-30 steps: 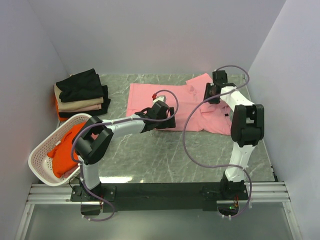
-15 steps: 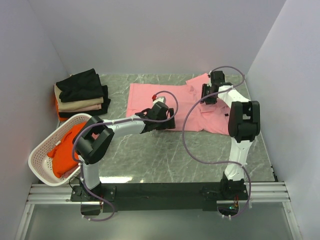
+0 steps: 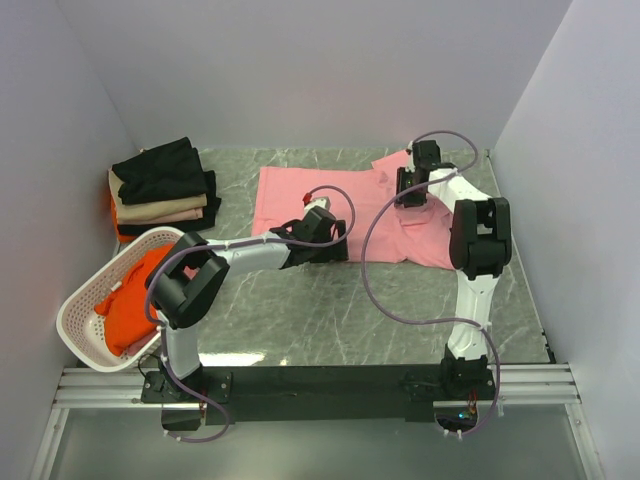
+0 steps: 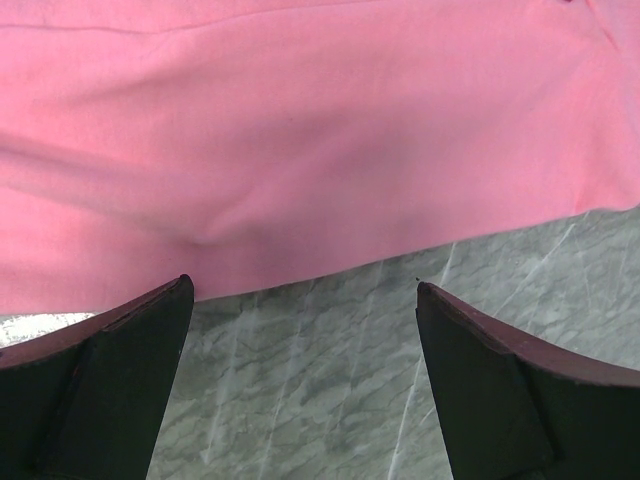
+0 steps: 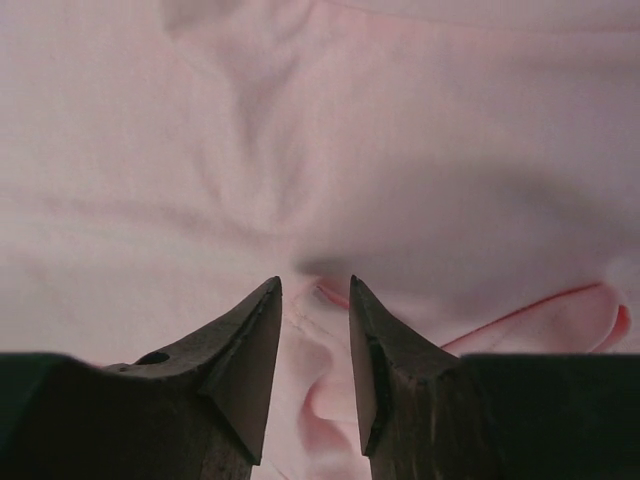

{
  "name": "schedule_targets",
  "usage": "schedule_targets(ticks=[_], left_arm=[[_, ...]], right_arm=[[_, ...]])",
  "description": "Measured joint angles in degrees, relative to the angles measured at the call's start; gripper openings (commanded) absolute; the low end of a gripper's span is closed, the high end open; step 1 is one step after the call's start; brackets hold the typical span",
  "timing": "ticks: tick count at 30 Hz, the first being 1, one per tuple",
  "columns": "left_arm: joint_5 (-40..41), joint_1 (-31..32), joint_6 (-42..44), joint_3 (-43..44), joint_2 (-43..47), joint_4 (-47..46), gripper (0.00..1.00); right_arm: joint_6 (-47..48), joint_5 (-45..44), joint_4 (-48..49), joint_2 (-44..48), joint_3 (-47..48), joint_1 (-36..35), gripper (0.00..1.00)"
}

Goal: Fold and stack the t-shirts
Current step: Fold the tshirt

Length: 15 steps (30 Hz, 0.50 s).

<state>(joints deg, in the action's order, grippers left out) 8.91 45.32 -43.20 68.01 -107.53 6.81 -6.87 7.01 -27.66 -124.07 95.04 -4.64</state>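
jaws wide apart on left gripper (image 4: pixel 303 288), nothing between, fingertips over bare table (image 3: pixel 300 320) just short of near hem of pink t-shirt (image 3: pixel 285 195). jaws of right gripper (image 5: pixel 315 285) nearly together, a raised fold of that shirt in the gap; clamped or not, cannot tell. shirt spread flat toward far edge of table, centre to right. purple cable (image 3: pixel 372 250) looped above its right half. folded stack (image 3: pixel 160 185), black on top, at far left corner; white basket (image 3: pixel 75 305) with orange-red t-shirt (image 3: pixel 130 300) by left edge.
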Motion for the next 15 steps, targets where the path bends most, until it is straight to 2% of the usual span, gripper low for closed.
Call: schedule_targets(ticks=[4,15], left_arm=[[0.02,0.00,0.00,-0.28,0.00,0.26,0.99],[0.20,0.00,0.00,-0.31,0.00,0.33,0.99]], right_arm=[[0.46,-0.09,-0.24,-0.15,1.07,-0.37,0.34],[0.85,-1.07,-1.51,-1.09,1.07,-0.48,0.32]])
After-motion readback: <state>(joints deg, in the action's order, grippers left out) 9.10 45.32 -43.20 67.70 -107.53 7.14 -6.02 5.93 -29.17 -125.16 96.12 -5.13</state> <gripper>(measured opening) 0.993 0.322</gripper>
